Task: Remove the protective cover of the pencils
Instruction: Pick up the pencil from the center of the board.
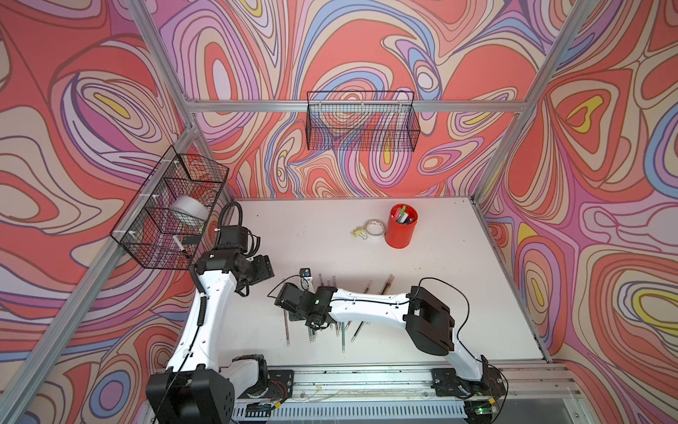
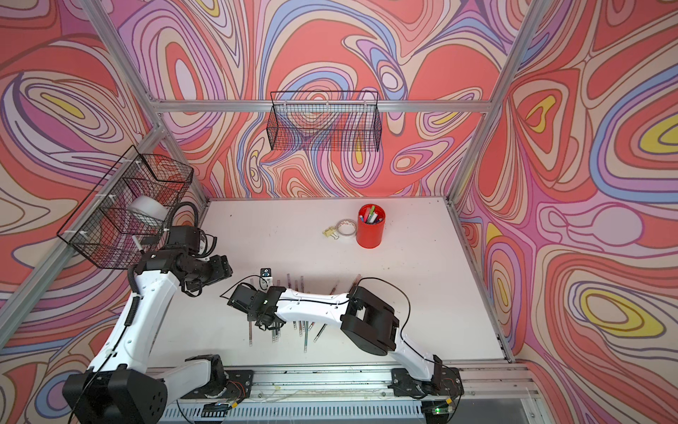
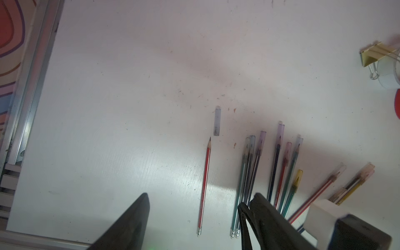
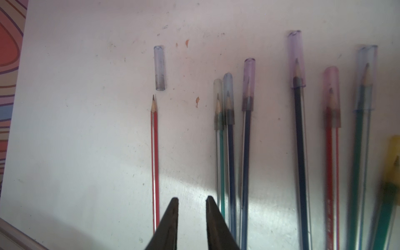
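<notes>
A bare red striped pencil (image 4: 154,162) lies on the white table, and its clear cover (image 4: 160,68) lies loose just beyond the tip. The left wrist view shows this same pencil (image 3: 204,184) and cover (image 3: 217,121). Beside it, several pencils (image 4: 246,140) still wear tinted covers (image 4: 249,84). My right gripper (image 4: 191,198) hovers low between the red pencil and a green one, its jaws slightly apart with only table between them. My left gripper (image 3: 201,197) is raised off to the left, open wide and empty. In both top views the right arm hides the middle of the pencils (image 1: 343,336).
A red cup (image 1: 401,227) of markers stands at the back right, with a tape roll (image 1: 374,227) and a yellow binder clip (image 1: 357,233) beside it. Wire baskets hang on the back wall (image 1: 361,123) and the left wall (image 1: 172,213).
</notes>
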`<state>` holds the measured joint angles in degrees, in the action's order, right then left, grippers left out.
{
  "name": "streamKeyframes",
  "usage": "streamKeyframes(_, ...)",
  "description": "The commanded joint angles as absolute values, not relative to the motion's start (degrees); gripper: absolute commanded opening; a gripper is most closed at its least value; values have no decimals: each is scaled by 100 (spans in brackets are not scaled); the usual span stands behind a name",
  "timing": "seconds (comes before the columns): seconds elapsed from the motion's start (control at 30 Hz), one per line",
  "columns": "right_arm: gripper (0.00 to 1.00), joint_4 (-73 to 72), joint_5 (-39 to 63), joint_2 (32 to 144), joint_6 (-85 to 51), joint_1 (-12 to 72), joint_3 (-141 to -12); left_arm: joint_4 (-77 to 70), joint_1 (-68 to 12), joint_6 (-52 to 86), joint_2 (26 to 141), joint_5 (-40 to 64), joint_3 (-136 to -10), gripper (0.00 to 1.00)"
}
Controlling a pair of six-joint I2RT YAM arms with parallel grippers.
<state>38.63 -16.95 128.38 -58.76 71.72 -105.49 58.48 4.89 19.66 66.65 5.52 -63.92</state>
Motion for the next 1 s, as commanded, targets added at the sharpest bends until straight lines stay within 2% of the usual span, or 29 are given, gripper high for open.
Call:
streamKeyframes(0.0,25,4268,-1618,13113,-5790,7204,-10698,5797,492,1915,6377,445,-6319,81)
streamKeyframes(0.2,24,4766,-1792,13323,-5751,7195,-11114,5807,492,1934,6229,341,-6323,82)
streamKeyframes(0.97,21,5256,-1687,13799,-5724,7190,-11570,5800,492,1956,6134,345,-6293,81)
